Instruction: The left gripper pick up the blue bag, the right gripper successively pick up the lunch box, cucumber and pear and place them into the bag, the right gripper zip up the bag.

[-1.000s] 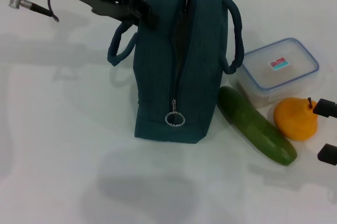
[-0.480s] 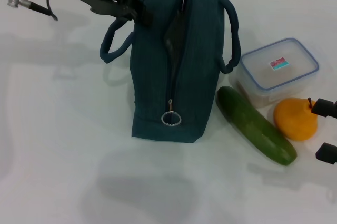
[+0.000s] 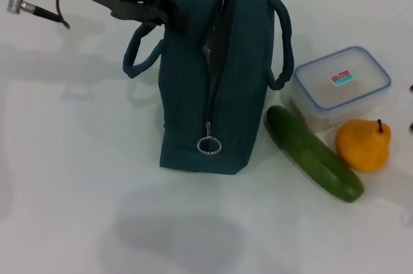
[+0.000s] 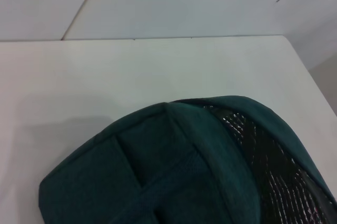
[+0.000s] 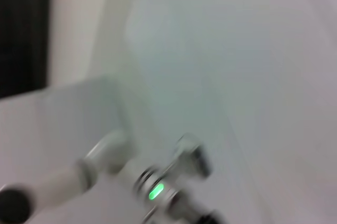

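I have the left gripper (image 3: 169, 17) up at the far left top edge of the blue bag (image 3: 216, 80), its black fingers (image 3: 155, 9) closed on the fabric beside the near-side handle (image 3: 139, 51). The bag stands upright on the white tabletop (image 3: 77, 177), and its top seam is parted: from the fingers the gap runs away along the middle of the bag, showing dark shiny lining (image 4: 268, 155) in the left wrist view. The zipper ring (image 3: 210, 146) hangs low on the bag's near end, well away from the fingers and toward me. The second handle (image 3: 284, 42) loops out on the side of the bag opposite the fingers.

Past the bag from the fingers, on its far side, lie the three things to pack. The lunch box (image 3: 339, 86), clear with a blue-rimmed lid and a small label, sits just beside that second handle. The cucumber (image 3: 313, 153) lies diagonally, one end near the bag's lower corner, and appears to touch the lunch box's front corner. The pear (image 3: 363, 145), orange-yellow with a dark stem, rests just beside the cucumber and in front of the lunch box.

I can see only the fingertips of the right gripper, at the right edge of the head view, and its wrist view shows only a blurred wall and part of the other arm (image 5: 105, 171), but its fingers are open.
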You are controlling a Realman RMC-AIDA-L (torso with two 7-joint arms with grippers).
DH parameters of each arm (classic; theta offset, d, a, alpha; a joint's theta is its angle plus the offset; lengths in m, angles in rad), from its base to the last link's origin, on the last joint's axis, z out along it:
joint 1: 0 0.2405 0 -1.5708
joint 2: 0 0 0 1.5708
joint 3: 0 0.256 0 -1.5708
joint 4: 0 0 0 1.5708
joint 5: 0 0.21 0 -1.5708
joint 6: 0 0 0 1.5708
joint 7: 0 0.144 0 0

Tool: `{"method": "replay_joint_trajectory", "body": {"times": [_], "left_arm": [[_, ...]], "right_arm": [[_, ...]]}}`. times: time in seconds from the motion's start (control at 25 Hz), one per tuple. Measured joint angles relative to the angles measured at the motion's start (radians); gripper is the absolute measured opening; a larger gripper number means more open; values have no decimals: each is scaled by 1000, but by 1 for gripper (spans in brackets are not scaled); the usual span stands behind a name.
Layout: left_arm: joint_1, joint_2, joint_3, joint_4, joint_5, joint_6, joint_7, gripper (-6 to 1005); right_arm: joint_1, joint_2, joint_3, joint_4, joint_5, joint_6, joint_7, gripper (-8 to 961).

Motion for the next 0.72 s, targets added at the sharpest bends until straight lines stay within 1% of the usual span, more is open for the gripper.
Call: {"method": "replay_joint_trajectory", "body": {"times": [0.16, 0.28, 0.4, 0.52, 0.56, 0.72], "left_arm": [[8, -5, 0, 0, -1, -2, 1, 81], [10, -8, 0, 0, -1, -3, 0, 81], [19, -11, 0, 5, -2, -6, 2, 80], [22, -13, -1, 3, -3, -8, 2, 80], [28, -19, -1, 1, -3, -14, 1, 80], [36, -28, -1, 2, -3, -20, 2, 80]], "right_arm": [[3, 25, 150, 64, 0, 79, 27, 875], [8, 30, 228, 125, 14, 156, 60, 875], [11, 30, 295, 182, 52, 262, 112, 875], [12, 30, 321, 204, 86, 374, 174, 875], [15, 30, 322, 206, 92, 410, 192, 875], [43, 34, 322, 220, 101, 547, 270, 875]]}}
